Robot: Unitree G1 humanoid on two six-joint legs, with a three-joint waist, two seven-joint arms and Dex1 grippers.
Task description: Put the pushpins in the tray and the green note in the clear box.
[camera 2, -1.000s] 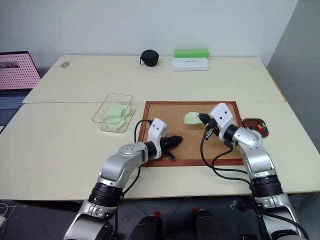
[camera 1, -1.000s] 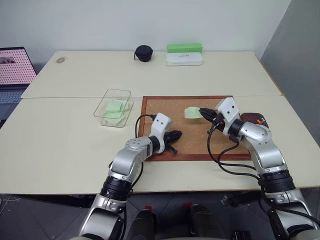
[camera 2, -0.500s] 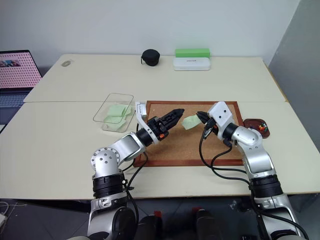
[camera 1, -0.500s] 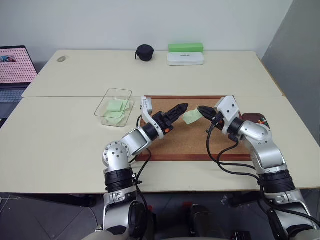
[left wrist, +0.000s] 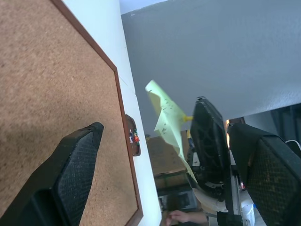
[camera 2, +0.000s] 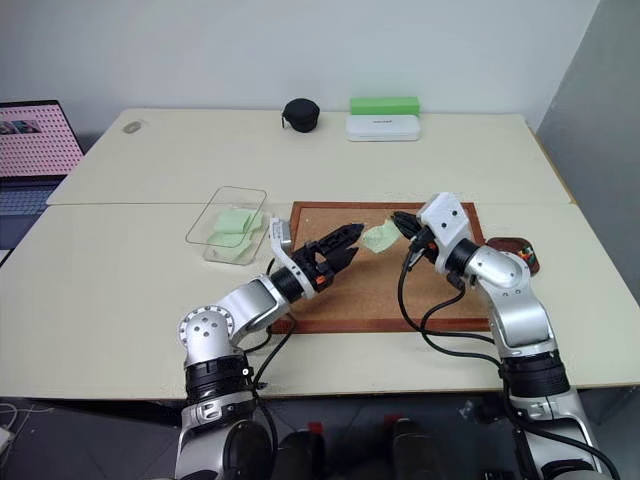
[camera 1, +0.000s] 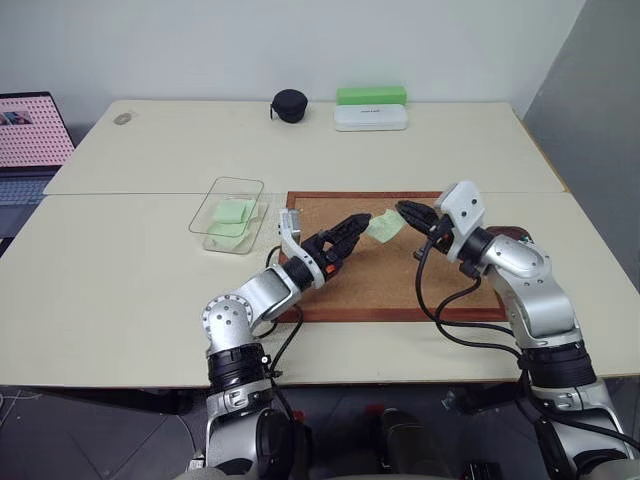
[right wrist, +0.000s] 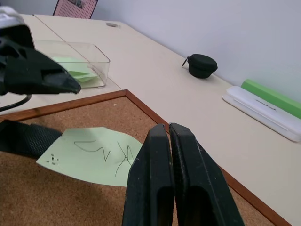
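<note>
Above the corkboard (camera 1: 385, 255), green note (camera 1: 384, 227) pinched by one edge in closed right gripper (camera 1: 404, 212), held out toward wide-open left gripper (camera 1: 352, 232) flanking its free end, apparently for a handover; clear box (camera 1: 231, 188) with light-green slips inside; tray (camera 2: 520, 243) holding pushpins (left wrist: 133, 137)

Office: pale desks (camera 1: 120, 270), laptop (camera 1: 30, 135), corkboard (camera 1: 400, 285).

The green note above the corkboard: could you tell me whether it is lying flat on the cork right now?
No, the green note is held up off the corkboard, pinched by the shut right gripper.
</note>
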